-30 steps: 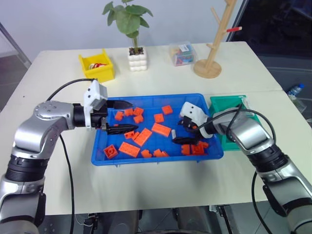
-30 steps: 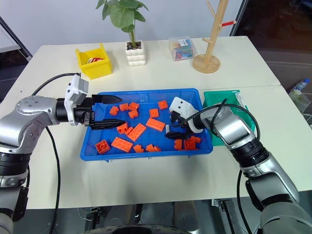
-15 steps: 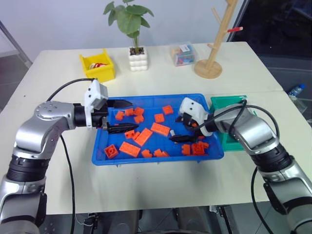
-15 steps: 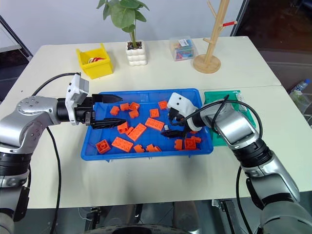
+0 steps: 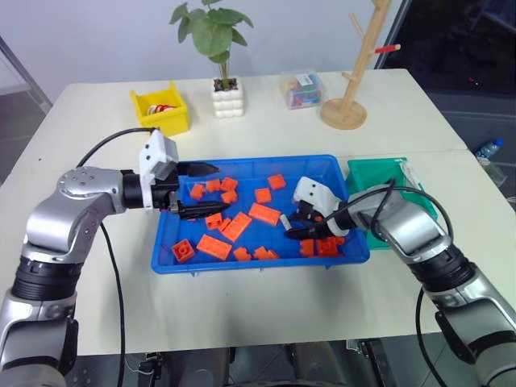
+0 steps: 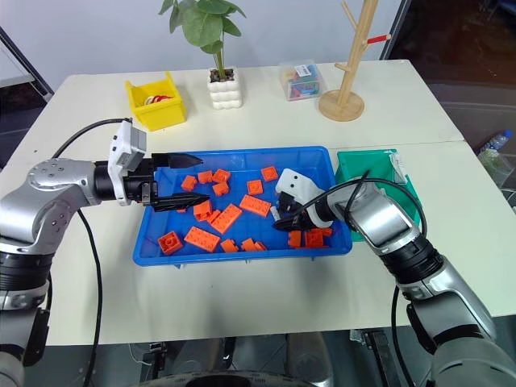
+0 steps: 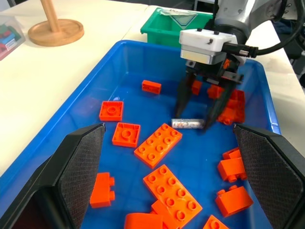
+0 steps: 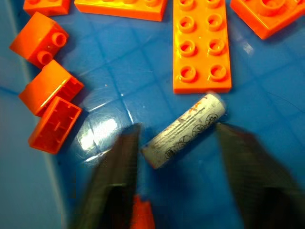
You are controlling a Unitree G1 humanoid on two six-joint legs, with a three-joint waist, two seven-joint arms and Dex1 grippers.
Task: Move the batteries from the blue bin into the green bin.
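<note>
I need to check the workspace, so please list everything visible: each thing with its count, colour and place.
battery: one seen, silver-grey, lying on the floor of the blue bin between the right gripper's fingers
blue bin: one, bright blue, middle of the table
orange bricks: many, orange, scattered in the blue bin
green bin: one, teal-green, right of the blue bin
yellow bin: one, yellow, far left of the table
potted plant: one, green leaves in a white pot, far side
clear box: one, transparent with coloured contents, right of the plant
wooden stand: one, light wood, far right
table: white
left gripper: open, over the blue bin's left end
right gripper: fingers astride the battery, closing
</note>
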